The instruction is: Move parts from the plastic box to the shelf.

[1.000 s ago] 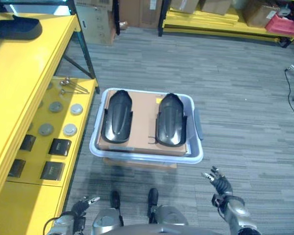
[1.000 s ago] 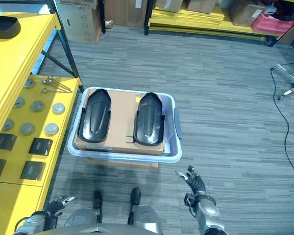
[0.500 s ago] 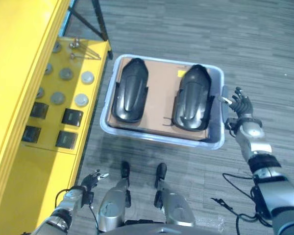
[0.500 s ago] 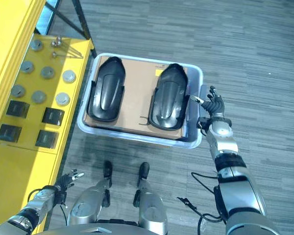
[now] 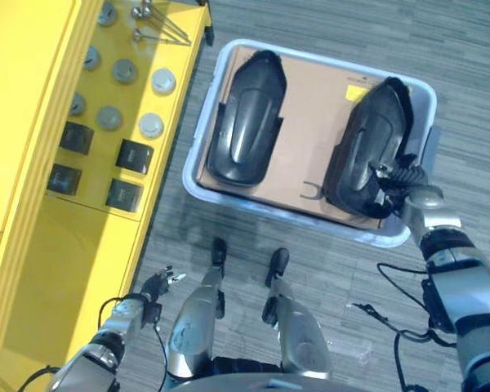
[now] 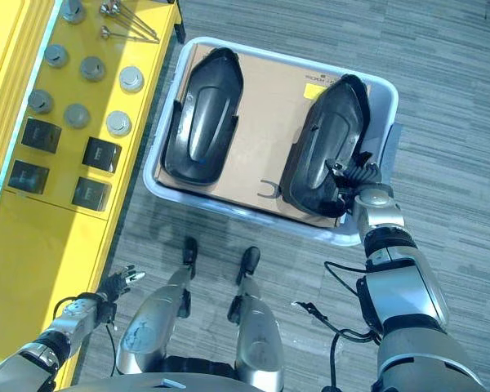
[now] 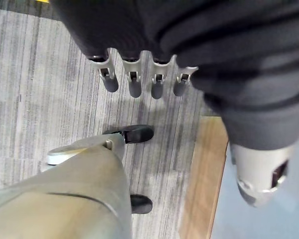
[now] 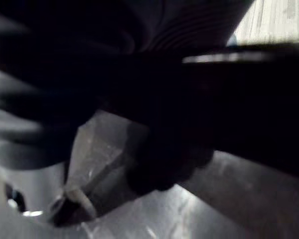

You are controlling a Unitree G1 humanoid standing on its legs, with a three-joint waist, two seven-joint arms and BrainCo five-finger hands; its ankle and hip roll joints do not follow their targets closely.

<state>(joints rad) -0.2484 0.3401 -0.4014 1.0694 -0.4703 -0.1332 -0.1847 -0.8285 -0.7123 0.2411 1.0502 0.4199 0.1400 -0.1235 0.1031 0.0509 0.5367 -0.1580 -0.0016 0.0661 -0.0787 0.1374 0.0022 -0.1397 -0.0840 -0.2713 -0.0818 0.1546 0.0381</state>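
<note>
**A:** Right hand (image 6: 361, 181) is at the near end of the right-hand black part (image 6: 327, 143), fingers on its edge. Wrist view too dark, so I can't tell whether it's gripping or only touching. Left hand (image 5: 153, 287) hangs low by the shelf's near end, fingers straight, holding nothing.

**B:** Where are the parts?

**A:** Both in the plastic box (image 5: 198, 160) on the floor, flat on a cardboard sheet (image 5: 310, 122). Left-hand black part (image 5: 243, 122) untouched. My read: the sheet gives a level bed and the parts lie side by side, so either lifts without disturbing the other.

**B:** Shelf?

**A:** Yellow shelf (image 5: 41, 245) just left of the box. Round discs (image 5: 151, 125) and dark square pieces (image 5: 134, 154) laid in rows, thin metal rods (image 5: 159, 23) at the far end. Bare yellow at the near end, likely room for a part.

**B:** Any markings?

**A:** Small yellow label (image 5: 359, 78) on the cardboard's far edge, a dark printed mark (image 5: 312, 191) near its front. Neither legible.
</note>
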